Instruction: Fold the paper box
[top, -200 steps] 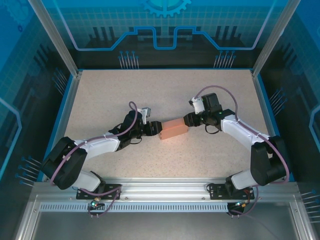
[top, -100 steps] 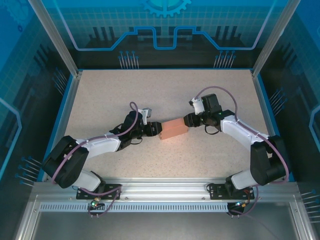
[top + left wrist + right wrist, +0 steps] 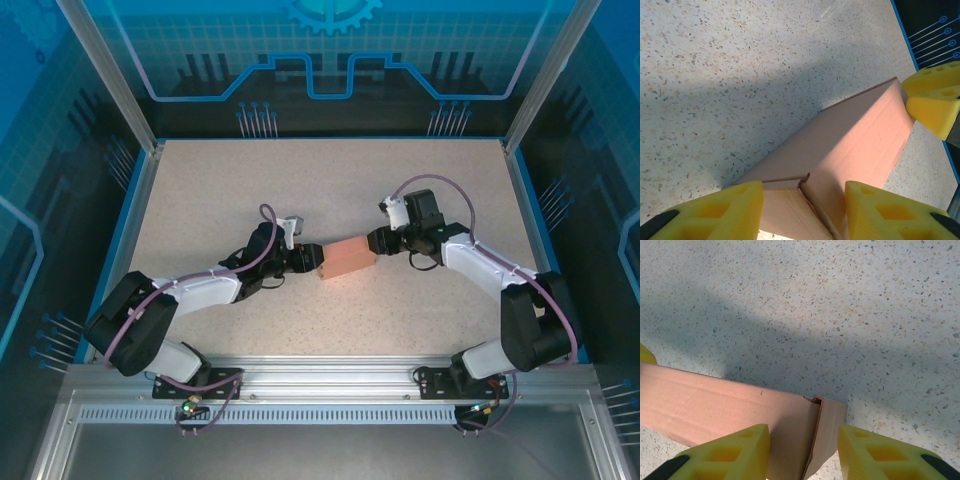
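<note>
A: Salmon-pink cardboard box (image 3: 348, 258), a small closed rectangular one: where does it lie?

B: It lies on its long side near the middle of the speckled beige table (image 3: 300, 180), slanted, with its right end a little farther from the arm bases than its left end.

A: And the arms?

B: One is at each end. The left gripper (image 3: 318, 262) meets the box's left end and the right gripper (image 3: 375, 243) meets its right end.

A: How does the left gripper stand?

B: In the left wrist view its yellow pads (image 3: 735, 210) stand part open at the near end of the box (image 3: 850, 140), not clamped on it. A seam between two end flaps shows between them.

A: And the right gripper?

B: Much the same. In the right wrist view its pads (image 3: 875, 450) stand part open at the end of the box (image 3: 730, 400), where a flap edge stands slightly proud.
</note>
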